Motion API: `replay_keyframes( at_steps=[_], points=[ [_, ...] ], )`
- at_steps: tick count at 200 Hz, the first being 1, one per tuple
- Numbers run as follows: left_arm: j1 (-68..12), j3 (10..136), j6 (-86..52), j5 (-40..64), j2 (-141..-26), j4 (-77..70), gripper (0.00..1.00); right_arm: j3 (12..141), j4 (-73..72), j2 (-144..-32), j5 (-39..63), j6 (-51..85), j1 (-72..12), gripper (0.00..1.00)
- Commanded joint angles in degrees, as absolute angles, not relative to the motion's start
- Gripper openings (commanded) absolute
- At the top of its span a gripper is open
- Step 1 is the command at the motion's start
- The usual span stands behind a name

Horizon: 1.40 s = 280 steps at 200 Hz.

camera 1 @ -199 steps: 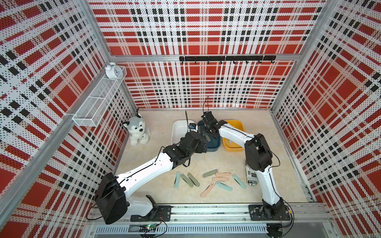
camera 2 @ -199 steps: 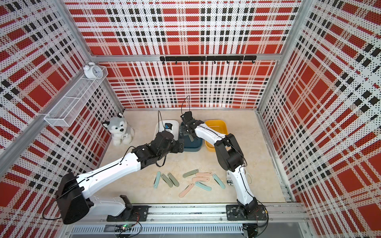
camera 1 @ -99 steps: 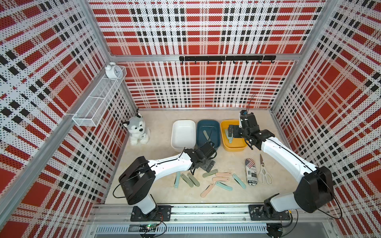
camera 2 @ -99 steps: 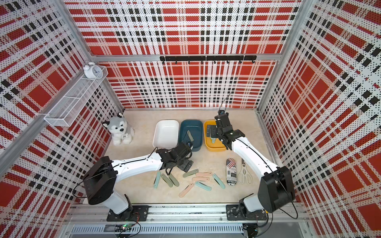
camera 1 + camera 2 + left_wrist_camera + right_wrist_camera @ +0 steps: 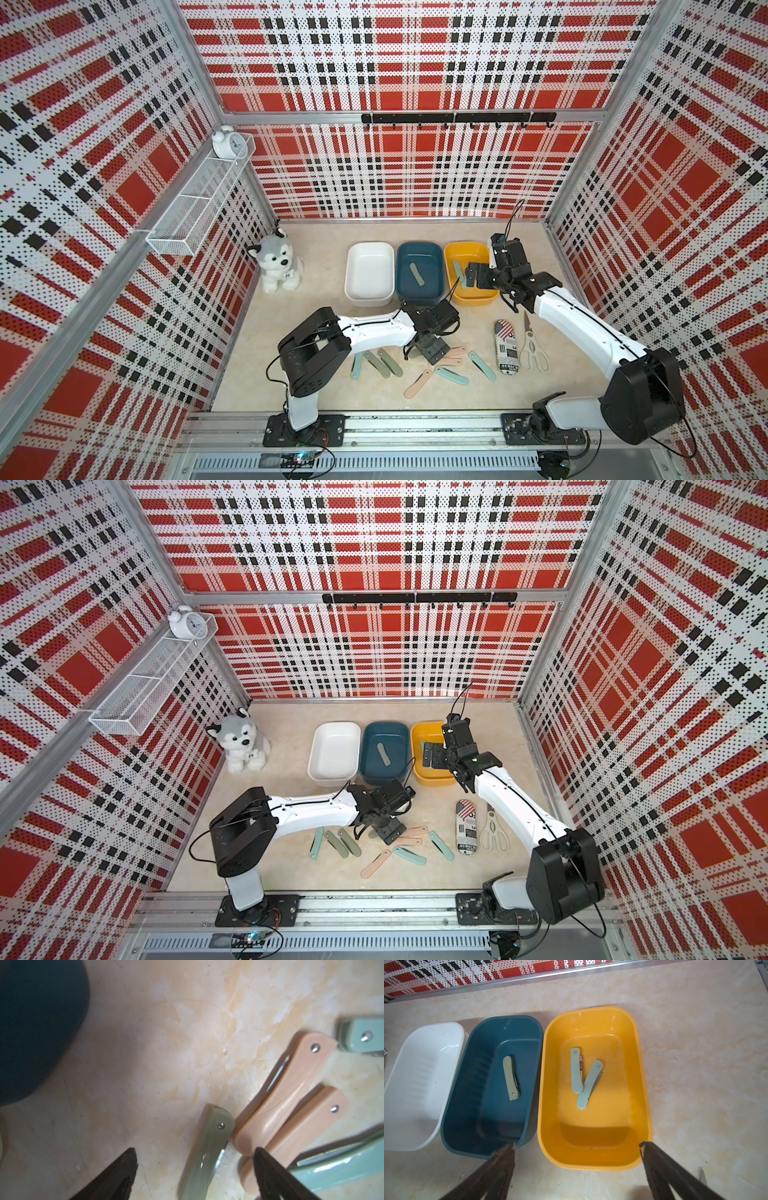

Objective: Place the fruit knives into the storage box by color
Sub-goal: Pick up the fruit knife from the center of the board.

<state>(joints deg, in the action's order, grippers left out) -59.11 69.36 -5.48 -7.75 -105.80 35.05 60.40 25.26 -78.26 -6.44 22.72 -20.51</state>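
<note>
Marbled desk [image 5: 415, 232] inside red plaid walls [image 5: 415, 187]. Left claw [image 5: 194, 1152] low and spread, astride a sage knife [image 5: 209, 1132] lying flat, not closed on it, two pink knives [image 5: 286, 1093] just beside. Right claw [image 5: 577, 1145] wide and empty above the yellow box [image 5: 641, 1088] with two touching teal knives [image 5: 576, 1071]; one grey-green knife [image 5: 510, 1078] in the blue box [image 5: 467, 1084] alongside.

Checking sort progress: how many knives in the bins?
3. One sage-green knife lies in the blue bin; two teal knives lie touching in the yellow bin. White bin: none.
</note>
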Motion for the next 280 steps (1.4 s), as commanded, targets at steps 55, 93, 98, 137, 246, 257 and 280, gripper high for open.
replay_keyframes(
  at_steps=[55,93,98,137,246,257,280],
  points=[
    [-59.0,69.5,-4.5,-6.6,-106.0,39.2,0.75,59.4,22.9,-78.7,-5.9,22.8,-20.6,1.00],
    [-58.5,70.0,-4.8,-6.5,-106.5,39.0,0.62,58.9,22.8,-78.7,-5.9,22.8,-20.6,1.00],
    [-58.5,69.9,-4.9,-6.4,-106.6,39.0,0.61,58.9,22.8,-78.7,-6.0,22.8,-20.6,1.00],
    [-58.7,69.4,-4.7,-5.7,-106.9,39.2,0.65,58.9,22.8,-79.0,-6.2,22.8,-20.6,1.00],
    [-59.5,68.8,-4.9,-6.7,-109.7,39.5,0.37,58.1,22.3,-78.8,-4.8,23.4,-20.6,1.00],
    [-59.6,68.6,-4.8,-6.5,-109.1,39.4,0.34,58.1,22.4,-78.7,-4.7,23.5,-20.6,1.00],
    [-58.9,68.5,-5.0,-6.2,-107.6,39.4,0.27,58.1,22.4,-78.4,-5.2,23.3,-20.6,1.00]
  ],
)
